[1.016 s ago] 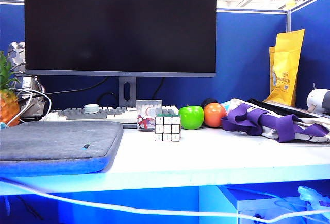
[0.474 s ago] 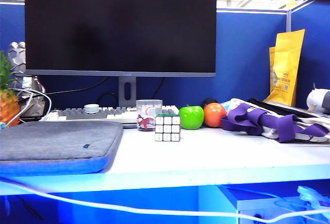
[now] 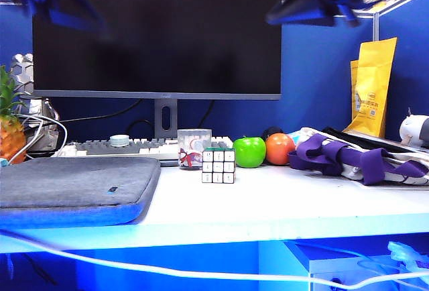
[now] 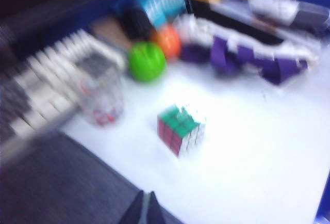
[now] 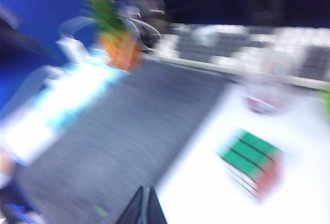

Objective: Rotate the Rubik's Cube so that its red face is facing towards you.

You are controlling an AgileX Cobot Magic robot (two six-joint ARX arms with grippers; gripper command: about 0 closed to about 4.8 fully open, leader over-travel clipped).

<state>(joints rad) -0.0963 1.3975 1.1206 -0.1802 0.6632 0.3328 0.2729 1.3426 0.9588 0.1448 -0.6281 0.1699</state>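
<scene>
White desk (image 3: 268, 204): Rubik's Cube (image 3: 218, 165) sits just in front of glass cup (image 3: 193, 148), contents unclear. Left gripper (image 4: 145, 211) and right gripper (image 5: 145, 208) high above, fingers together.

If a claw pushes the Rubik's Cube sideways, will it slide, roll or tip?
The Rubik's Cube sits flat on the smooth white table, so it would probably slide rather than roll. Its boxy shape looks rigid. Pushed backward, it might bump the glass cup just behind.

Left gripper (image 4: 144, 209); right gripper (image 5: 145, 207) entered overhead.
</scene>
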